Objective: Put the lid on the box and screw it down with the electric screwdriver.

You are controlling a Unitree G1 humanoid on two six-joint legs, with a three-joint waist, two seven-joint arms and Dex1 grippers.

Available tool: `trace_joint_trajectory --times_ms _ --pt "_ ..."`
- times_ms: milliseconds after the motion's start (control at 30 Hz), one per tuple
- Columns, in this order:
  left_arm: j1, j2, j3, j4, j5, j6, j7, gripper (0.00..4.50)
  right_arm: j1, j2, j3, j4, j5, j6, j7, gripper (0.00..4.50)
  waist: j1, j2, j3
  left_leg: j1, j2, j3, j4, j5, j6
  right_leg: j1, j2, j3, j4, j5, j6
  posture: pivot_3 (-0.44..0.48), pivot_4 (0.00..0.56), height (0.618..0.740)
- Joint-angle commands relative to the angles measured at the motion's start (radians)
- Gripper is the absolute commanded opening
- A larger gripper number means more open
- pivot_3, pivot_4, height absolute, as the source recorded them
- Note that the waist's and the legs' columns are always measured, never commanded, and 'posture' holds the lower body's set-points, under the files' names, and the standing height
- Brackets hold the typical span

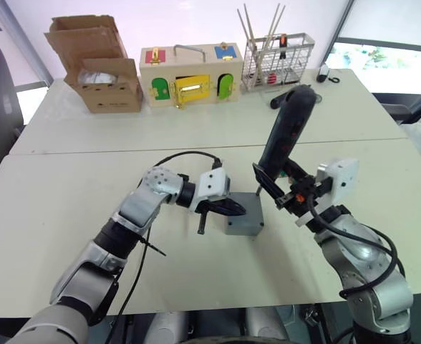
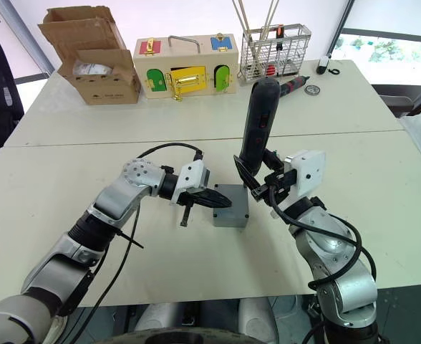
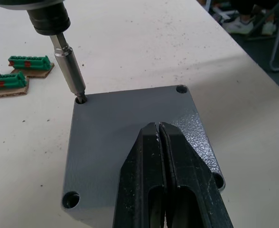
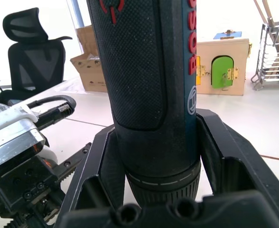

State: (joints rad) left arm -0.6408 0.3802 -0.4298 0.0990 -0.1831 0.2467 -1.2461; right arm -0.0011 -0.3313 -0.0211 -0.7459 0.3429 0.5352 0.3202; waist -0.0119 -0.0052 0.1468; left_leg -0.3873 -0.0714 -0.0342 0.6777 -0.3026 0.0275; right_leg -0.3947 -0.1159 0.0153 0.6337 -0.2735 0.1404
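Landmark: I take the box [image 1: 243,223] as ref; it sits on the white worktop [image 1: 67,208], near-centre, between my two arms.
Lid: the lid [image 3: 111,137] is on top of box, flat, edges flush as far as I can see; corner holes visible.
Left claw: left claw [image 3: 159,129] has fingers pressed together, nothing between them, tips resting on lid top, coming in from box's left.
Right claw: right claw [image 4: 153,156] clamped round the electric screwdriver [image 1: 286,136], just right of box; tool body tilted, butt end up and away from me.
Bit: metal bit [image 3: 69,71] seated in lid's corner hole on far-right side of box.
Beyond box: cardboard box [image 1: 96,68], wooden latch box [image 1: 189,75], wire rack [image 1: 278,61] well behind, along far worktop edge.
Near box: two green strips on card [image 3: 16,76] lie on worktop beyond bit corner; what they are, can't tell.
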Motion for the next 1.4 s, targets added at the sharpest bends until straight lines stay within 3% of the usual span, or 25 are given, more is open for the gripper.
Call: trace_joint_trajectory --times_ms 33,900,1167,1400 --pt "0.017 0.011 -0.019 -0.003 0.021 0.003 -0.009 0.0 0.049 -0.002 0.046 0.068 0.001 0.032 0.013 1.8 0.0 -0.001 -0.001 0.0 0.0 0.0 0.0 0.0 0.0 0.0 0.0 0.0 0.0 0.0 0.0 0.0 0.15 0.737" --pt "0.023 0.014 -0.016 -0.014 0.018 0.013 -0.008 0.0 0.103 0.006 0.048 0.141 -0.007 0.003 0.005 1.8 0.002 -0.008 -0.012 0.001 0.0 -0.001 -0.001 -0.001 0.001 0.001 -0.001 0.0 -0.004 0.0 0.0 0.0 0.15 0.737" --pt "0.025 0.012 -0.016 -0.016 0.018 0.011 -0.002 0.0 0.107 -0.008 0.068 0.158 -0.018 0.016 0.013 1.8 0.003 -0.01 -0.016 0.013 -0.001 0.0 -0.011 -0.002 0.001 0.007 -0.003 0.001 -0.009 0.0 0.0 0.0 0.15 0.737" --pt "0.035 0.015 -0.014 -0.032 0.015 0.019 0.003 0.0 0.111 -0.017 0.067 0.166 -0.018 0.015 0.018 1.8 0.002 -0.011 -0.019 0.013 0.0 0.0 -0.014 -0.002 0.001 0.008 -0.003 0.001 -0.015 0.0 0.0 0.0 0.15 0.737"
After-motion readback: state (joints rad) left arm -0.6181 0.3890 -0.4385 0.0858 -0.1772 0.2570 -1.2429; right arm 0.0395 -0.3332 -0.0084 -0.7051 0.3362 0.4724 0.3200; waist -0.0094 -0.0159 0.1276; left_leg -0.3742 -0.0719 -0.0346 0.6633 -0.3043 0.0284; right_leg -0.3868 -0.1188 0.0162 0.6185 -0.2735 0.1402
